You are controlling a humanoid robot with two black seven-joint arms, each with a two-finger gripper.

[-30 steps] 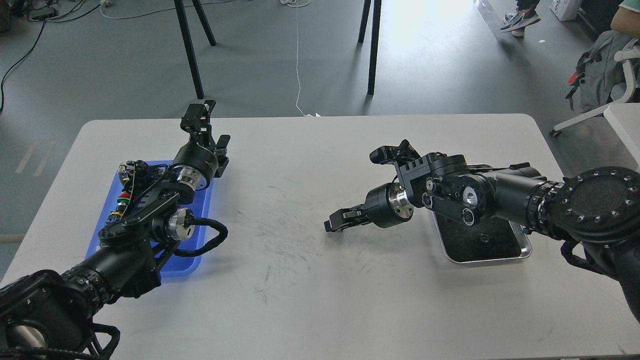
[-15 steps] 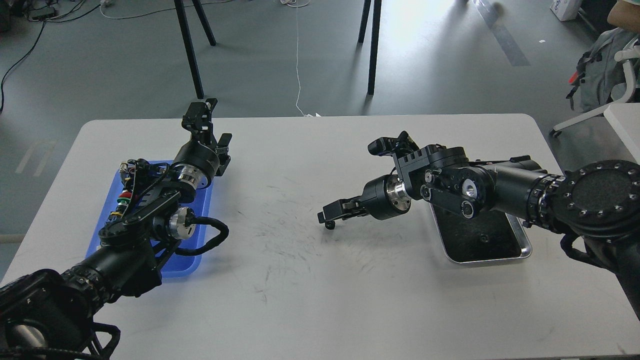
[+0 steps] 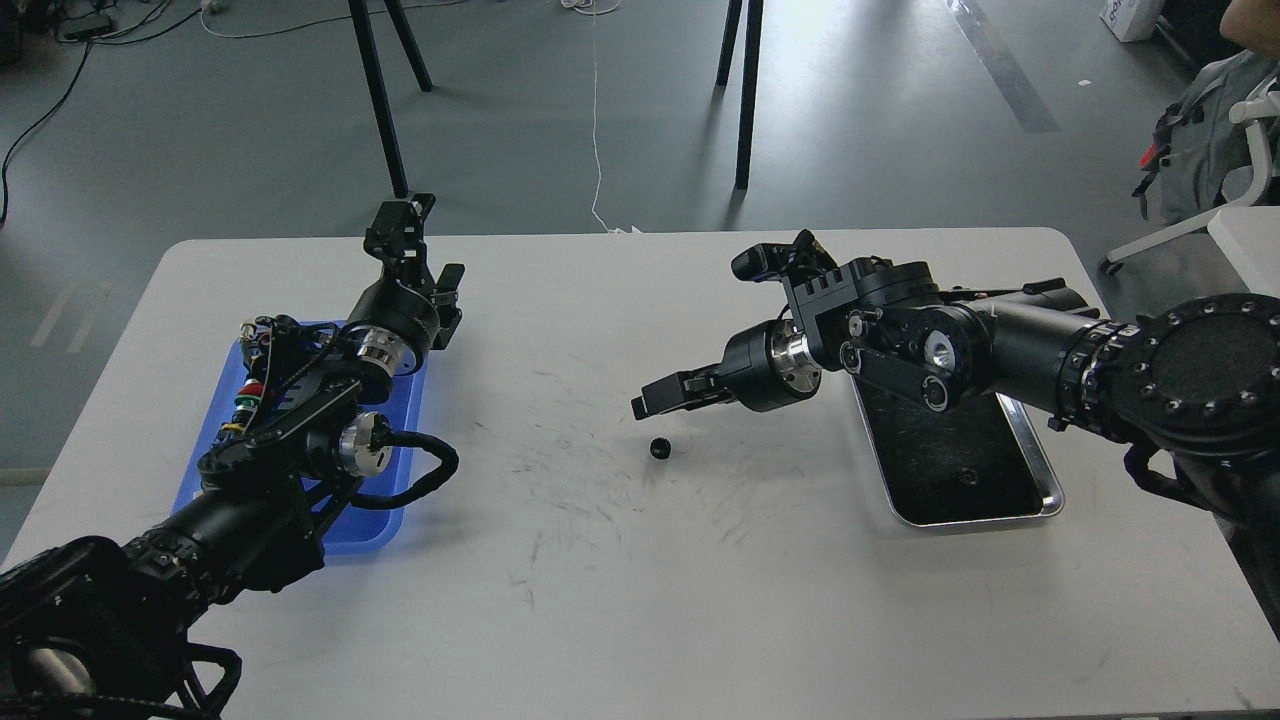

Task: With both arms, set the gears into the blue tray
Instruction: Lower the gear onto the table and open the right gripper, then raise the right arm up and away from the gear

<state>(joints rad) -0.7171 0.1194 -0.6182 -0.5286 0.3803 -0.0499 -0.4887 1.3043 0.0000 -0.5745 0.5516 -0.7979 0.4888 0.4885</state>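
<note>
The right gripper (image 3: 648, 402) has lifted away and one gear (image 3: 659, 448) now lies free on the table (image 3: 640, 580), mid-way, well apart from the blue tray (image 3: 395, 500). Its fingers are wide open; the left gripper's (image 3: 400, 222) I cannot tell.

Glossy blue plastic tray (image 3: 405, 420), shiny steel tray (image 3: 1040, 470), seemingly matt scuffed table (image 3: 620, 570)

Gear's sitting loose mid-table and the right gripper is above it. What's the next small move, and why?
Probably bring the left gripper across toward the gear. The gear lies free on the table, just below the right gripper, and the blue tray is on the left arm's side.
</note>
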